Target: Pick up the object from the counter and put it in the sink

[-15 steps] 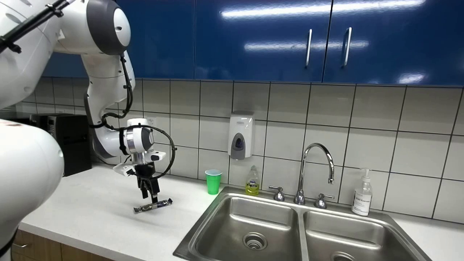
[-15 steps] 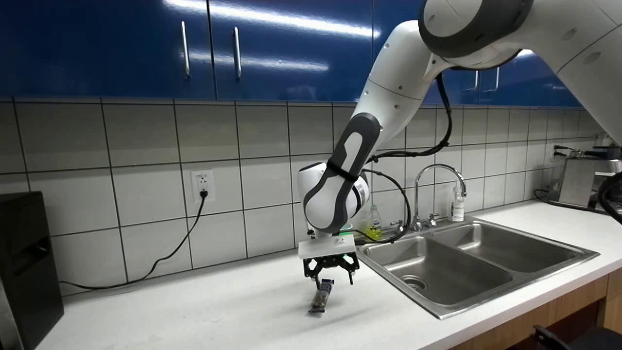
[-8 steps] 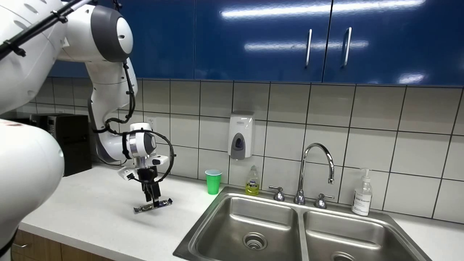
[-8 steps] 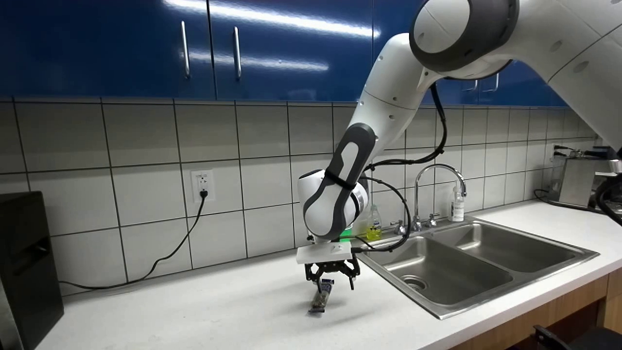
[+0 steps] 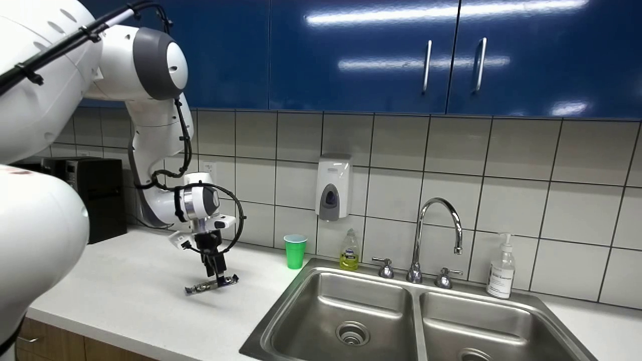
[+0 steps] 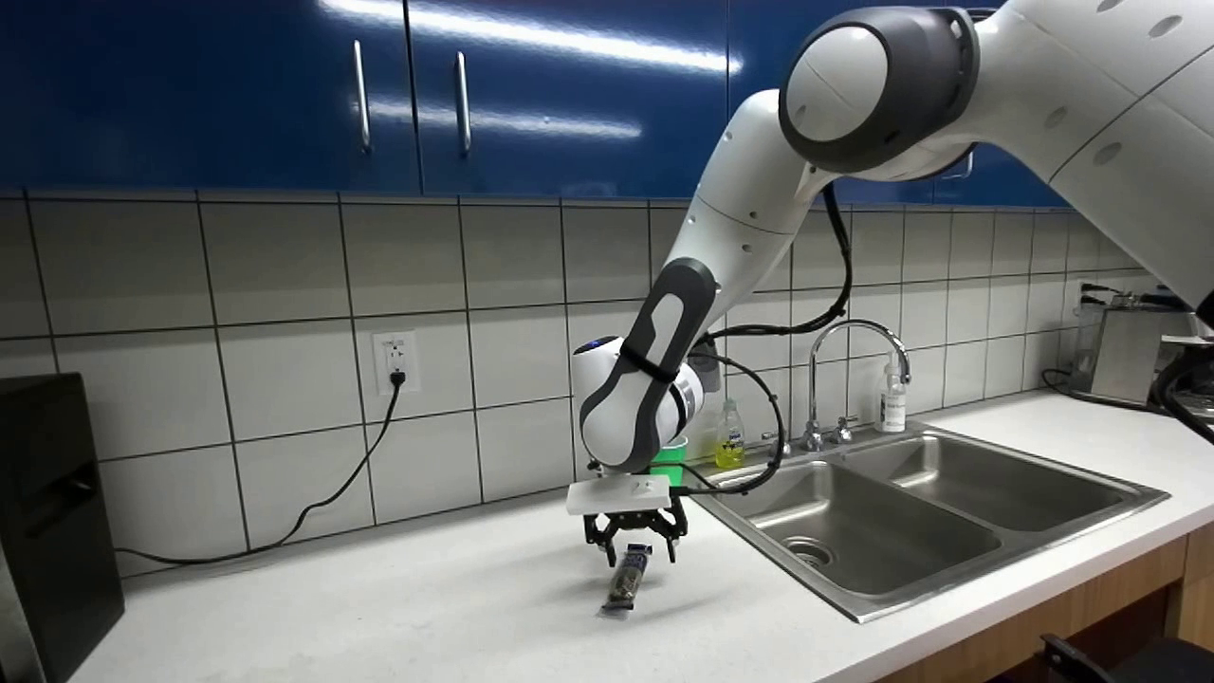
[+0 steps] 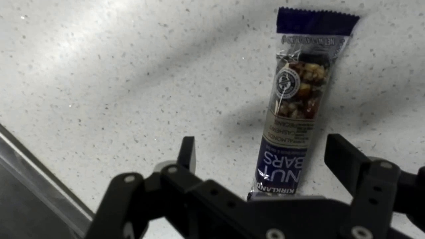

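Observation:
The object is a wrapped nut bar [image 7: 295,99], purple at both ends with a clear middle. It lies flat on the white counter [image 5: 140,296] and shows in both exterior views [image 5: 200,288] [image 6: 626,581]. My gripper [image 7: 260,142] is open, pointing down over the bar's end nearer the wall. In the wrist view the bar runs between the fingers, closer to the right one and touching neither; its lower end is hidden behind the gripper. The gripper also shows in an exterior view [image 6: 642,558]. The steel double sink [image 6: 787,557] stands beside; its rim crosses the wrist view's lower left [image 7: 40,176].
A green cup [image 5: 295,252] and a dish soap bottle [image 5: 349,252] stand by the tiled wall near the sink's corner. A chrome faucet [image 5: 417,240] rises behind the basins. A pump bottle [image 5: 501,273] stands right of it. A black appliance [image 6: 52,512] sits on the counter.
My gripper has come down closer to the bar and shifted slightly, so the bar's end now lies between the open fingers. The bar has not moved.

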`<action>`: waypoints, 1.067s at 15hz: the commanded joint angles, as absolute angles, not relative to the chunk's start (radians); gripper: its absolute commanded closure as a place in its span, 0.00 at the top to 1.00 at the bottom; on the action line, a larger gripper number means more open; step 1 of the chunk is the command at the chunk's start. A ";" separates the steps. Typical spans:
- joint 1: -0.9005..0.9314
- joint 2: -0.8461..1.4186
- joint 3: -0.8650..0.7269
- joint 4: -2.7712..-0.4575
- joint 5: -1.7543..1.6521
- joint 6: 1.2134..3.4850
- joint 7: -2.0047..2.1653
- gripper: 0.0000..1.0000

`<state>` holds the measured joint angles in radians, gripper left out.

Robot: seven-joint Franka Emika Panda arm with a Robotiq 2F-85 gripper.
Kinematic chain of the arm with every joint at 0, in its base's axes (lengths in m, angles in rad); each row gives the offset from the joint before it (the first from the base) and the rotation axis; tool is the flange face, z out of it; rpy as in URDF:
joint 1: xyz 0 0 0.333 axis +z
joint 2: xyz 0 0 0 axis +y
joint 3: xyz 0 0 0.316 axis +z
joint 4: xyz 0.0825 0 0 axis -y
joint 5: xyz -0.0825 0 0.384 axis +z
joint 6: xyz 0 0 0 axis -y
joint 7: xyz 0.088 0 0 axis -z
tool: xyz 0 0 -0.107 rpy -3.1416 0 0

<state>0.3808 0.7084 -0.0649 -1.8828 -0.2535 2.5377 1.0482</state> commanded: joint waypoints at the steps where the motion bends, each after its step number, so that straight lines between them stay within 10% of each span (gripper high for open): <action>1: 0.400 0.748 -0.077 -1.818 -0.229 2.505 1.062 1.00; 12: 0.404 0.816 -0.077 -1.744 -0.189 2.495 1.056 1.00; 16: 0.405 0.833 -0.078 -1.724 -0.185 2.490 1.054 0.56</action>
